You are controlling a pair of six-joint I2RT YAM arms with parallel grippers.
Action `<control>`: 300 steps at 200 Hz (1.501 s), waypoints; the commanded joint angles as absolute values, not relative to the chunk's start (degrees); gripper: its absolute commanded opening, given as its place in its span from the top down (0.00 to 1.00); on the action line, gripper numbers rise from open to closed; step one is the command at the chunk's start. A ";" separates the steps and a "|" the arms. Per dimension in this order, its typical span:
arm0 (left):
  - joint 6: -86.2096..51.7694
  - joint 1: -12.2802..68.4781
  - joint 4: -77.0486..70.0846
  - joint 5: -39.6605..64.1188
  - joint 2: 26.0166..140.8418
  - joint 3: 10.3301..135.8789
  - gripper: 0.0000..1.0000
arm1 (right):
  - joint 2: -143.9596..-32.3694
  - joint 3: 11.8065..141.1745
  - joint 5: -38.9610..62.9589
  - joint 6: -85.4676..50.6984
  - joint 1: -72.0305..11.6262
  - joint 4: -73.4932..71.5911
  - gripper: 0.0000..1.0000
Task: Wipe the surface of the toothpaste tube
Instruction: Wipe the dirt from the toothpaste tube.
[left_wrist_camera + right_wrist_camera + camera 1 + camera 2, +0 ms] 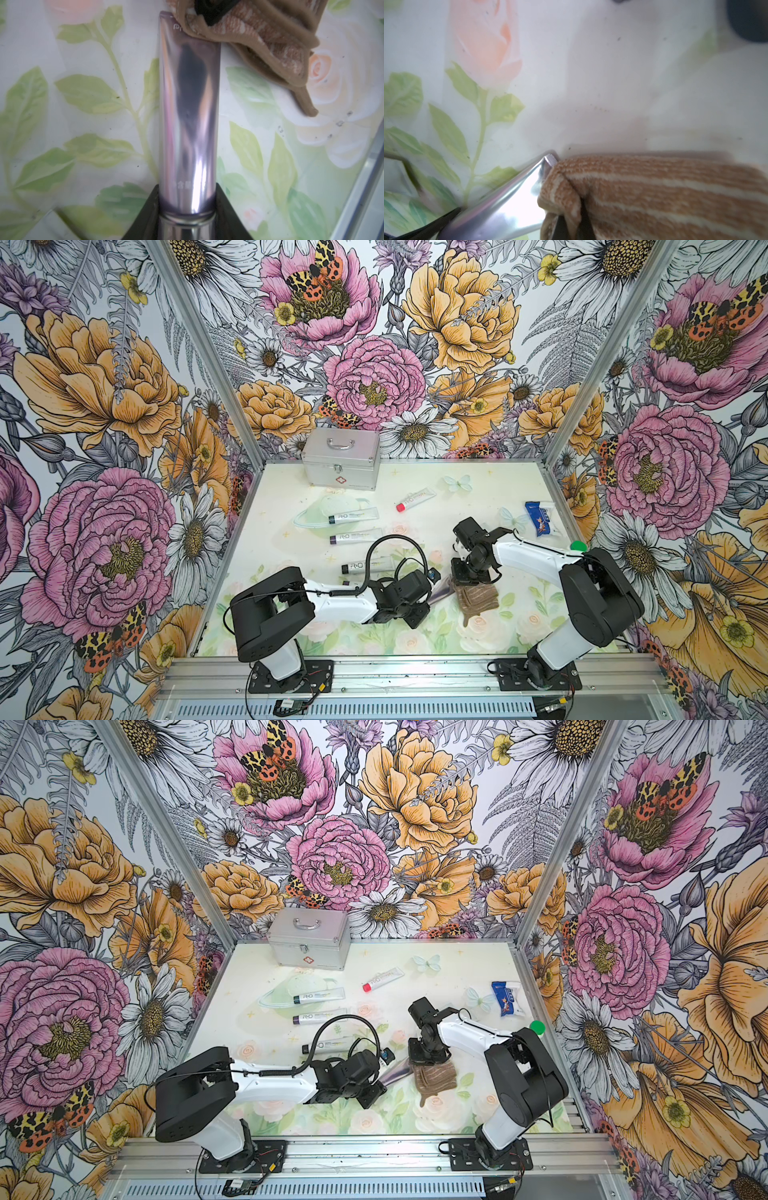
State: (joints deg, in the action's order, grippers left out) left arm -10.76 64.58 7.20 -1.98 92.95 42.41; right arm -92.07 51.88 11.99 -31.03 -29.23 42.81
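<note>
The left end effector [188, 209] is grasping the shiny purple toothpaste tube [189, 104] at its cap end, with its fingers closed against both sides. It is holding the tube at the front middle of the flower-printed desk [478, 489], between the two arms. The right end effector [572, 228] is clenching a brown striped cloth [476, 595] — the cloth is pressing against the tube's flat crimped end. Other tubes [353, 516] are lying farther back, near a silver case [340, 458].

Five toothpaste tubes [353, 515] [355, 536] [368, 565] [415, 499] [440, 595], one striped cloth [476, 597], one metal case [340, 458], one blue packet [542, 518], two arms [345, 603] [532, 556].
</note>
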 commanded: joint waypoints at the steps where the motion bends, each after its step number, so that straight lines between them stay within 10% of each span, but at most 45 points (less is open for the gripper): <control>1: -11.06 63.90 9.44 -2.89 92.23 41.02 0.69 | -91.86 53.20 16.73 -32.27 -31.78 42.39 1.00; 300: -10.81 63.74 9.19 -2.95 91.70 40.78 0.69 | -96.77 53.52 10.46 -30.24 -30.12 42.59 1.00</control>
